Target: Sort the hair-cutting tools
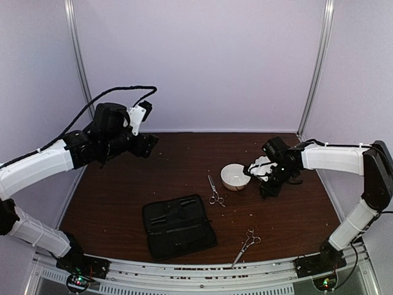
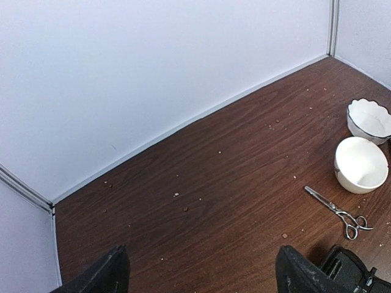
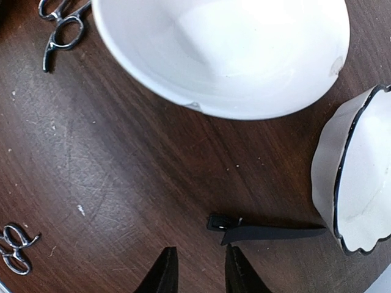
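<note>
The right claw [image 3: 200,250] hangs low over the dark brown wooden table [image 3: 91,159], its two black fingers parted a little with nothing between them. A thin dark stick-like tool [image 3: 269,232] lies flat just beyond the tips at their 1 o'clock, its far end close against a scalloped white bowl with a dark rim [image 3: 342,177]. A plain round white bowl [image 3: 226,55] sits at 12 o'clock. From above, one pair of slim silver metal scissors [image 1: 214,190] lies at the round bowl's 8 o'clock. A second silver pair [image 1: 247,244] lies near the table's front edge at 5 o'clock, right of a flat black rectangular case [image 1: 179,227]. The left claw [image 2: 201,250] is raised over the table's far left, released wide, holding nothing.
</note>
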Controlling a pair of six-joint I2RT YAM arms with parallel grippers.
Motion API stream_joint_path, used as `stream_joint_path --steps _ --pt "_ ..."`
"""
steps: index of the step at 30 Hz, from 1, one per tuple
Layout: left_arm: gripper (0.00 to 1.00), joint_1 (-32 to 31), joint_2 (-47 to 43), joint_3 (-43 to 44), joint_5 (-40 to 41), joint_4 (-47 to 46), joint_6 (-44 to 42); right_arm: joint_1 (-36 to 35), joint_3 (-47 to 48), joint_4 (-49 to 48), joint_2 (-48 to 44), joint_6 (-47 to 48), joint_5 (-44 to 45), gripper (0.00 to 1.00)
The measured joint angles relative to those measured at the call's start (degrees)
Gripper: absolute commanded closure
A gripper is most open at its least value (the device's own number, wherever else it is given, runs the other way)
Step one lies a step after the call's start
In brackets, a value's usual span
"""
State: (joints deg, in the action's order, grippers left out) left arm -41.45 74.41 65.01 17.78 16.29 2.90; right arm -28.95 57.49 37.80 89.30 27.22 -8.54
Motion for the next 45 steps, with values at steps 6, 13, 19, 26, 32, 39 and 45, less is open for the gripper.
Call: stream_joint_path --steps 6,13,19,26,32,39,45 --pt "0.15 0.0 -0.57 0.0 -0.02 0.09 -0.33 0.0 0.57 -1.16 2.54 0.55 3.48 0.73" --pt "0.15 0.0 -0.5 0.0 -0.24 0.09 -0.52 0.0 0.52 -2.47 3.8 0.63 5.97 0.75" --pt "0.15 0.0 0.28 0.0 -0.92 0.15 -1.11 0.0 0.46 -3.02 5.81 0.35 6.03 0.75" --pt "0.15 0.0 0.92 0.0 -1.57 0.28 -1.36 0.0 0.2 -3.34 6.84 -0.22 6.38 0.76" --pt "0.15 0.0 1.03 0.0 -2.67 0.26 -1.79 0.0 -0.72 -4.07 6.84 -0.24 7.72 0.77" --pt "0.15 0.0 1.03 0.0 -3.69 0.28 -2.03 -0.07 -0.9 -4.22 6.84 -0.46 9.16 0.84" --pt "0.15 0.0 1.03 0.0 -4.07 0.28 -2.23 -0.37 -0.9 -4.15 6.73 -0.59 10.56 0.93"
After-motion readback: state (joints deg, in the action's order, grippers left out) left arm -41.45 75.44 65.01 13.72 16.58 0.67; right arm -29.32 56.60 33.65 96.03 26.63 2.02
